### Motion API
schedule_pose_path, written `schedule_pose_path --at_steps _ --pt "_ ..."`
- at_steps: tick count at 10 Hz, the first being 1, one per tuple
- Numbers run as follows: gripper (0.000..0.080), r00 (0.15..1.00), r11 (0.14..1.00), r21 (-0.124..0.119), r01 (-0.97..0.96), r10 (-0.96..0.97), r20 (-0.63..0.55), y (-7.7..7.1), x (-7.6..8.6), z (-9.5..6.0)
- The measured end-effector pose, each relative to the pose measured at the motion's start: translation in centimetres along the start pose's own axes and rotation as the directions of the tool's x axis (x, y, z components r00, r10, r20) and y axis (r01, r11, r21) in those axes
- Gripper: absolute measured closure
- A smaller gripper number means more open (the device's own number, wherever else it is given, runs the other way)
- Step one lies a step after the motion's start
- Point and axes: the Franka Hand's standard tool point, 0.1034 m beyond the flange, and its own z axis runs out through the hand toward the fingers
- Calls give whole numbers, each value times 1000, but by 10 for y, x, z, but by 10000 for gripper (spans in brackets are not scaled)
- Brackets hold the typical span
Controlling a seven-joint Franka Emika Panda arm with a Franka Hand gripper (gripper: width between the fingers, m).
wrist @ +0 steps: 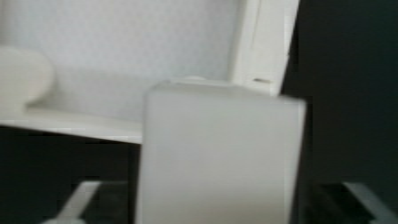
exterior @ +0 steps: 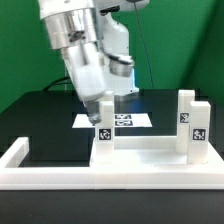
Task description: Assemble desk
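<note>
My gripper [exterior: 101, 108] hangs over a white block leg [exterior: 103, 135] that stands upright with a tag on its side. In the wrist view the leg [wrist: 222, 150] fills the middle between my fingers [wrist: 75, 205]. A dark gap shows on each side of it, so the jaws stand open around it. The white tabletop panel [wrist: 143, 50] with its raised rim lies just beyond the leg. In the exterior view the panel's flat surface shows between the legs. Another tagged leg [exterior: 197, 130] stands upright at the exterior view's right.
The long low white barrier wall [exterior: 110, 175] runs across the front. The marker board [exterior: 125, 121] lies flat on the black table behind the legs. A round white shape [wrist: 18, 80] shows blurred at the wrist view's edge.
</note>
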Motion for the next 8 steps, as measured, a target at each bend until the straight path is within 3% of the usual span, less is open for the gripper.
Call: schedule_pose_path --at_steps 1,3,5,6,7,8 --pt "199 979 978 37 203 -202 -41 -7 -8 1" --pt "160 890 890 16 455 -455 -38 -5 -21 1" --pt "151 813 813 8 582 -581 -39 -3 -18 1" --pt "151 725 726 -2 688 -687 -38 -2 -17 2" --pt "151 549 550 -19 835 -835 -16 2 -15 6" --pt "151 398 398 -19 917 -917 22 7 -16 11"
